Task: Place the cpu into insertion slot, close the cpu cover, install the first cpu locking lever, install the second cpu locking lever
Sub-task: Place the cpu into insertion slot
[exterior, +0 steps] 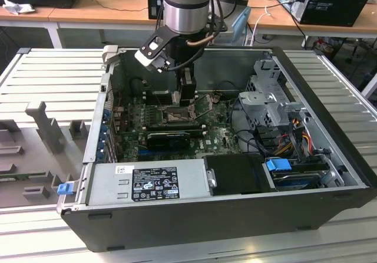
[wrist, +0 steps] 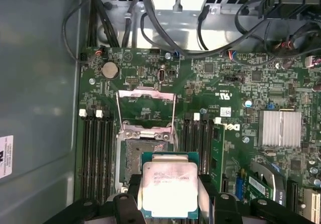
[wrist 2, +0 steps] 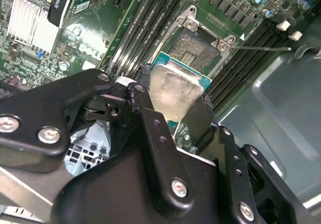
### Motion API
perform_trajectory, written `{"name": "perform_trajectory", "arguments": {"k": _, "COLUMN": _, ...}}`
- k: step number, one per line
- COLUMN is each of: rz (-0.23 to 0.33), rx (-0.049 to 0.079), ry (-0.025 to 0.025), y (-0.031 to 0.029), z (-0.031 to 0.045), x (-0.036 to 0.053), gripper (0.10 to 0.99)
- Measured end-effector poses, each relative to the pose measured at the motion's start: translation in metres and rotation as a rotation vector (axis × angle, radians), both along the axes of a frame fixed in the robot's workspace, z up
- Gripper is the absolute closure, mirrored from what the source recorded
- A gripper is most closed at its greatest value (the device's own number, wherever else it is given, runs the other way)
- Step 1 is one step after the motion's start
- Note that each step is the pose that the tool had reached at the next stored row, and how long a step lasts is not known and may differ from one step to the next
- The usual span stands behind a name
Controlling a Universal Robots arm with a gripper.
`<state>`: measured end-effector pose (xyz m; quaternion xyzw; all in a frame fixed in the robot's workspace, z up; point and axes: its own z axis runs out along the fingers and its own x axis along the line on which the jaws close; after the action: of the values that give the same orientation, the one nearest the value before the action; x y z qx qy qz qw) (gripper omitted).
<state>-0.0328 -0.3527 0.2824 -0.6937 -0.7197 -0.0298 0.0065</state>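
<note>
While the claw clamps the cpu by two edges, insertion slot near (cpu cover seemingly raised).

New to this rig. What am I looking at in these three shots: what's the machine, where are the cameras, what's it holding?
It is one robot arm reaching into an open computer case that lies on a ribbed metal table. The exterior view comes from a camera off the arm that sees the whole scene. The two wrist views come from cameras riding on the arm, looking past its gripper at the green motherboard. The gripper is shut on the cpu, the small silver square chip. The insertion slot is empty, and the cpu cover is swung open next to it. The chip is held over the board, not yet seated.
</note>
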Motion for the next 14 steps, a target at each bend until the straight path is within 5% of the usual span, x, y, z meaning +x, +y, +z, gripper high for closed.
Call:
{"name": "perform_trajectory", "arguments": {"k": 3, "rz": 0.000, "rx": 0.000, "ry": 0.0056, "y": 0.0003, "z": -0.0094, "x": -0.0009, "gripper": 0.557}}
{"name": "perform_trajectory", "arguments": {"k": 14, "rz": -0.017, "rx": 0.000, "ry": 0.0057, "y": 0.0072, "z": -0.0313, "x": -0.0047, "gripper": 0.557}}
